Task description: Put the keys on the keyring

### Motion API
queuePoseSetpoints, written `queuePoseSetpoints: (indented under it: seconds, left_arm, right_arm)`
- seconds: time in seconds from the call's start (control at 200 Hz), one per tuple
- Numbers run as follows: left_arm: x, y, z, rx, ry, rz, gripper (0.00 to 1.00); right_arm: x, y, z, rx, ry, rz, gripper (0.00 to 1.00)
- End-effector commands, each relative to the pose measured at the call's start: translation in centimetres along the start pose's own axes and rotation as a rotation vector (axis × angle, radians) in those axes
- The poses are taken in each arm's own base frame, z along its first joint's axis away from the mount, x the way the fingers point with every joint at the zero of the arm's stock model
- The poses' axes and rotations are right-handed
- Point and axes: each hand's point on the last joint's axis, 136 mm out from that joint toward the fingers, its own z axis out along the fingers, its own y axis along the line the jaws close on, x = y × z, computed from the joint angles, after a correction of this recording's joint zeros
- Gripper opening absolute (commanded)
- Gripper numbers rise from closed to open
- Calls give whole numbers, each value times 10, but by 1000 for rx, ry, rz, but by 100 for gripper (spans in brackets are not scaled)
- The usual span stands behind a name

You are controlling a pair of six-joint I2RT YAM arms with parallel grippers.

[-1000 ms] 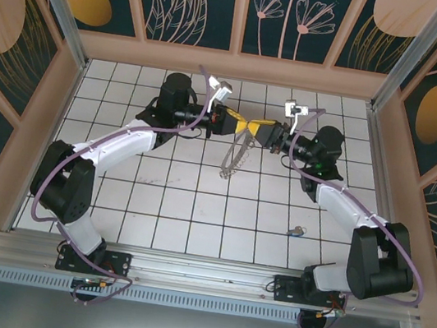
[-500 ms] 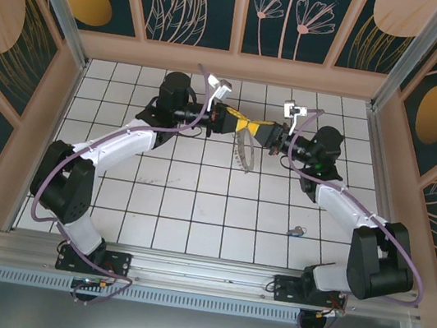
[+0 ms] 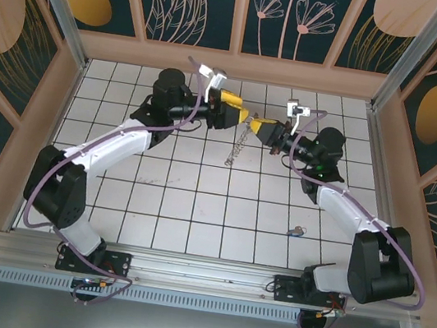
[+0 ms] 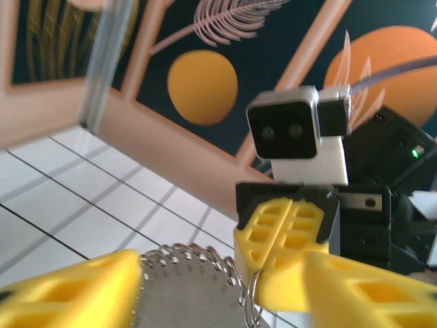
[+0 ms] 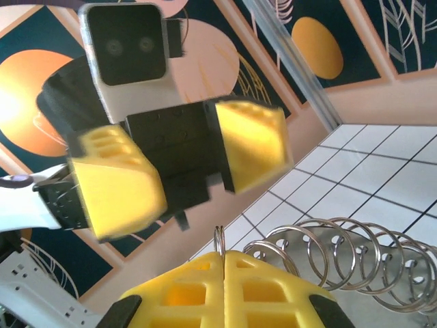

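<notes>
The keyring (image 3: 240, 144) is a grey metal plate edged with a row of wire rings. It hangs above the tiles at the back middle. My right gripper (image 3: 261, 127) is shut on one end ring (image 5: 219, 240) of it, and the plate (image 5: 372, 270) trails off to the front. My left gripper (image 3: 232, 110) faces it from the left with its jaws open. The plate (image 4: 184, 290) shows between those spread yellow fingers (image 4: 68, 297). The keys (image 3: 297, 231), a tiny dark cluster with a blue bit, lie on the floor at the near right.
White tiled floor (image 3: 188, 201) inside a walled frame with patterned panels. Both arms reach to the back middle and nearly meet there. The right arm's elbow (image 3: 378, 256) stands near the keys. A purple cable (image 3: 78, 158) runs along the left arm.
My left gripper has opened, let go of the keyring and drawn back a little. The keyring now hangs from my shut right gripper alone.
</notes>
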Motion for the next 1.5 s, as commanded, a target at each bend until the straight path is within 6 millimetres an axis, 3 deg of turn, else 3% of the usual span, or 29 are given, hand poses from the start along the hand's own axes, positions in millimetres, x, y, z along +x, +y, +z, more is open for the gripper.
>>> queuePoseSetpoints:
  seconds: [0.0,0.045,0.445,0.581,0.761,1.061,1.341,1.496]
  left_arm:
    - [-57,-9,-15,-100,-157,78,91]
    - [-64,-7,-18,-140,-173,87,99]
    - [-106,10,-40,-353,-315,82,98]
    - [-107,16,-45,-393,-332,70,99]
    - [-93,13,-33,-317,-280,53,98]
    - [-75,-10,-13,-99,-208,17,87]
    - [-64,-30,-3,105,-179,-55,51]
    - [-59,-31,0,138,-166,-78,46]
  right_arm:
    - [-27,20,-5,-31,-93,-129,0]
    - [-32,21,-5,-34,-109,-139,0]
    - [-73,43,-15,-80,-328,-244,0]
    - [-83,46,-20,-94,-403,-246,0]
    - [-93,51,-25,-126,-471,-225,0]
    - [-100,59,-26,-190,-516,-182,0]
    - [-95,50,-18,-205,-517,-107,0]
    - [-90,42,-15,-193,-503,-83,0]
